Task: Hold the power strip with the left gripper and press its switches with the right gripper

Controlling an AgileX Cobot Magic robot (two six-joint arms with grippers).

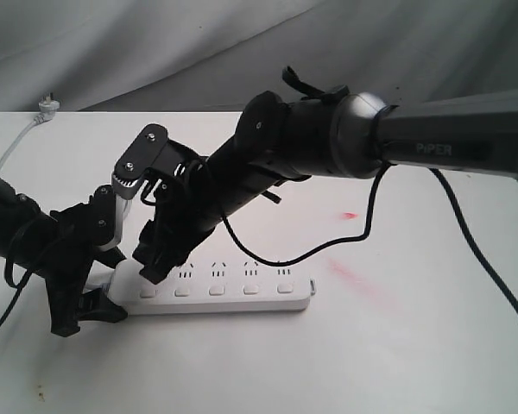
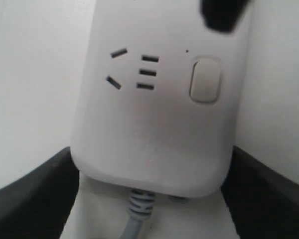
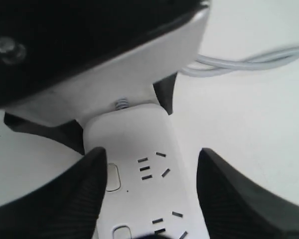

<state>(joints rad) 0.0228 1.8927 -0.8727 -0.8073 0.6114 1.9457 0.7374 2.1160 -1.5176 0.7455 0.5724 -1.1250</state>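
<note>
Fig. – Exterior view w/ both wrist views. The power strip [image 1: 233, 293] lay flat on the white table [image 1: 397, 362], lengthwise across the view, sockets up. Its cord [image 1: 17, 138] left the L end toward the far L corner. The left gripper [image 1: 112, 280] sat at the cord end. In the left wrist view its fingers [image 2: 30, 199] pressed against both long edges of the strip, i.e. clamped on it. The right gripper [image 1: 155, 267] reached across from the R and hung over the same end, fingers [image 3: 84, 194] spread wide to either side of the strip. One fingertip hovered by the first of the switches [image 1: 216, 290]; contact couldn't be judged. Other 4 switches were uncovered.
</note>
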